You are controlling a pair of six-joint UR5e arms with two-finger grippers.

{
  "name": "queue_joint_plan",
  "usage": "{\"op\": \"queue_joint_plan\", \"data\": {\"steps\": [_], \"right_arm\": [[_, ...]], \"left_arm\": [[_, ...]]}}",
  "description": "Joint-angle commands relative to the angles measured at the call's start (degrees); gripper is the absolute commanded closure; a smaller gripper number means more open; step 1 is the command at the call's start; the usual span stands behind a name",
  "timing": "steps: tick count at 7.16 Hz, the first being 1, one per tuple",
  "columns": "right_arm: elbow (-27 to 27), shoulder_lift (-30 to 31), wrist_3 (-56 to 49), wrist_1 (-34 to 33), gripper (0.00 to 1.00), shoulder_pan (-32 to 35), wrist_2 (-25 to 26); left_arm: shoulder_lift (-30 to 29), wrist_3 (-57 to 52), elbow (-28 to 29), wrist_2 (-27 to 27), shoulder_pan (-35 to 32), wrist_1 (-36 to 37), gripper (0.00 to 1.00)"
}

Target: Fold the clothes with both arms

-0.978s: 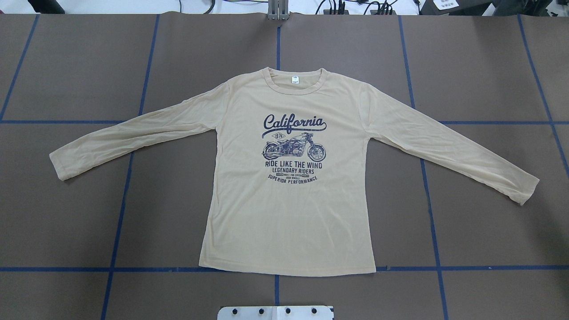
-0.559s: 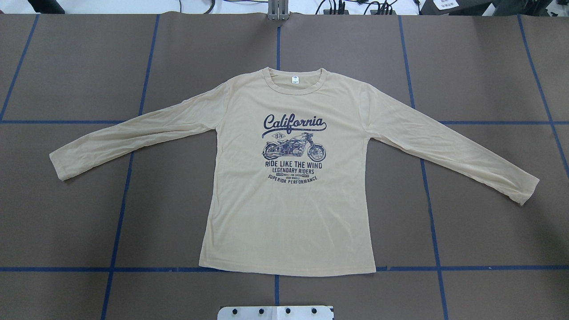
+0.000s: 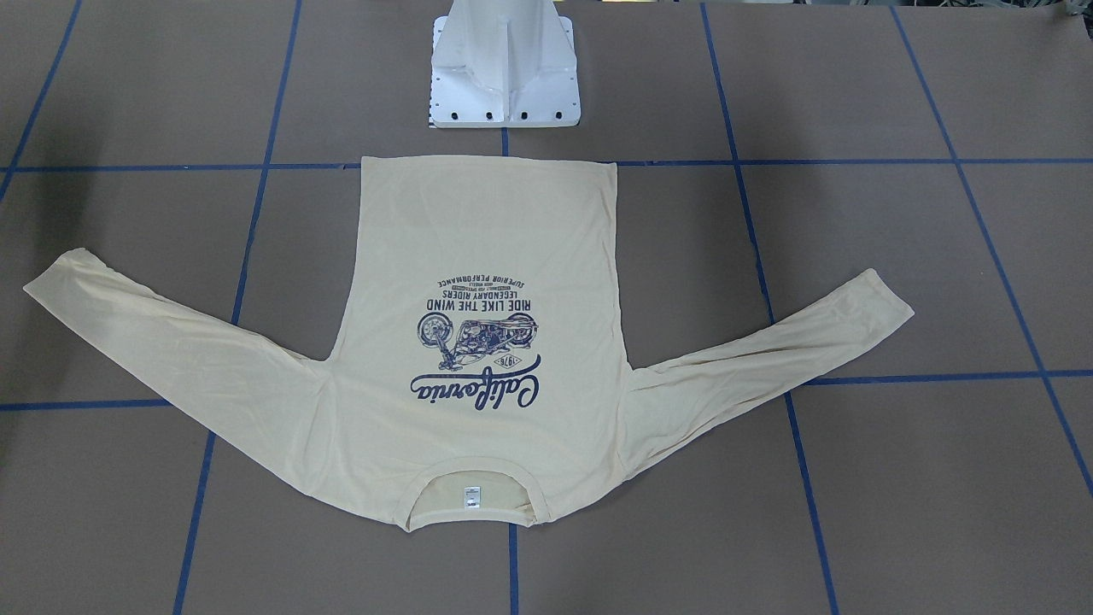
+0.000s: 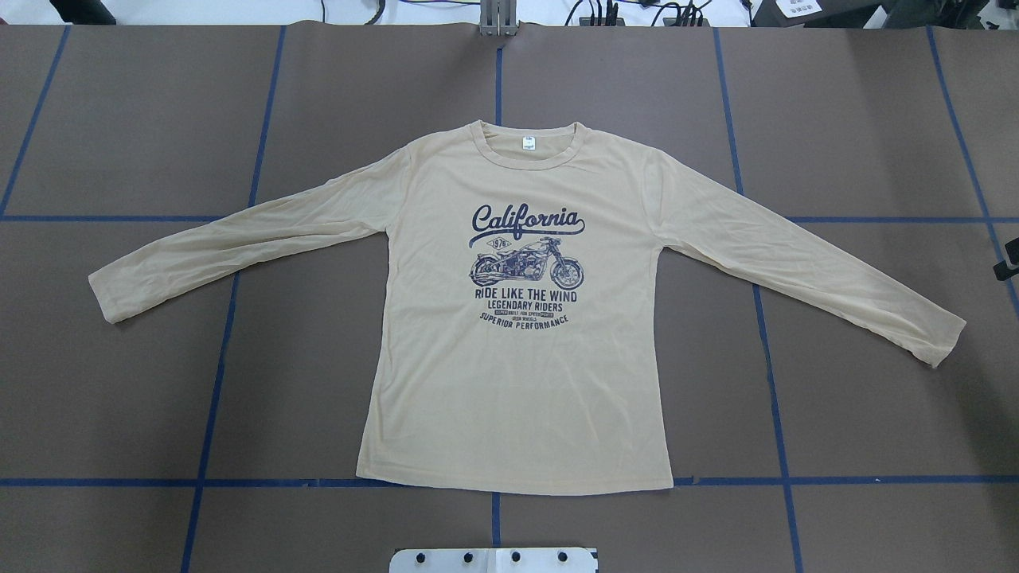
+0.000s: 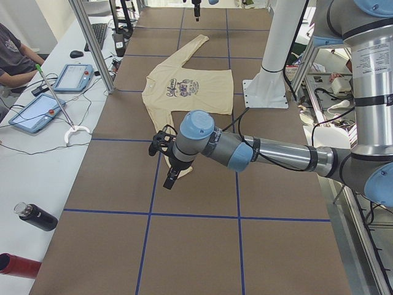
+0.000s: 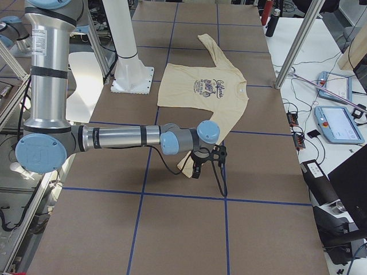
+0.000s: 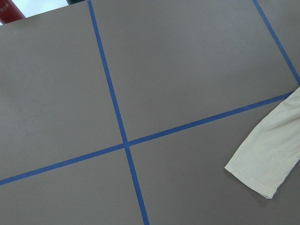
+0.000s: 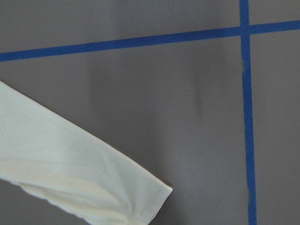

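The clothes are one cream-yellow long-sleeved T-shirt (image 4: 517,374) lying flat, print up, both sleeves spread out, neck towards the far side. In the exterior left view my left gripper (image 5: 170,178) hangs over the left sleeve's cuff (image 7: 267,159). It is wide open. My right gripper (image 6: 199,167) hangs over the right sleeve's cuff (image 8: 70,178). Only a black sliver of that right gripper (image 4: 1009,261) shows at the overhead view's right edge, its jaws hidden. Neither wrist view shows any fingers.
Blue tape lines (image 4: 497,481) divide the brown table into squares. The white pedestal base (image 3: 505,68) stands just behind the shirt's hem. A side bench holds tablets (image 5: 37,114) and a black bottle (image 5: 37,216), with a seated person (image 5: 15,55) there.
A black part of the right gripper has come into the overhead view at its right edge. The shirt has not moved.
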State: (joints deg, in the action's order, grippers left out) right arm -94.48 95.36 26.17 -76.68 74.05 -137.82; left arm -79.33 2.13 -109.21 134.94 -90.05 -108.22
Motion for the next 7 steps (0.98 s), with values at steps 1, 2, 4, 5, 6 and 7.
{"op": "queue_joint_plan", "data": {"steps": [1, 2, 4, 5, 6, 7], "right_arm": [[6.4, 0.3, 19.6, 19.0, 0.03, -5.6, 1.6], [8.2, 1.6, 21.2, 23.9, 0.06, -6.5, 1.7], [12.2, 1.1, 23.8, 26.8, 0.09, -8.1, 1.7], [12.2, 0.8, 28.3, 27.2, 0.11, -9.4, 1.7], [12.2, 0.9, 28.7, 27.2, 0.12, -9.8, 1.7], [12.4, 1.2, 28.7, 27.1, 0.12, -10.1, 1.7]], "left_arm": [[0.0, 0.2, -0.1, 1.8, 0.1, -0.1, 0.0], [0.0, 0.2, -0.1, 1.8, 0.1, -0.2, 0.0], [0.0, 0.2, -0.2, 1.7, 0.1, -0.3, 0.0], [0.0, 0.2, -0.6, 1.7, 0.1, -0.2, 0.0], [0.0, 0.2, -0.6, 1.7, 0.1, -0.2, 0.0], [0.0, 0.2, -0.7, 1.7, 0.1, -0.3, 0.0]]}}
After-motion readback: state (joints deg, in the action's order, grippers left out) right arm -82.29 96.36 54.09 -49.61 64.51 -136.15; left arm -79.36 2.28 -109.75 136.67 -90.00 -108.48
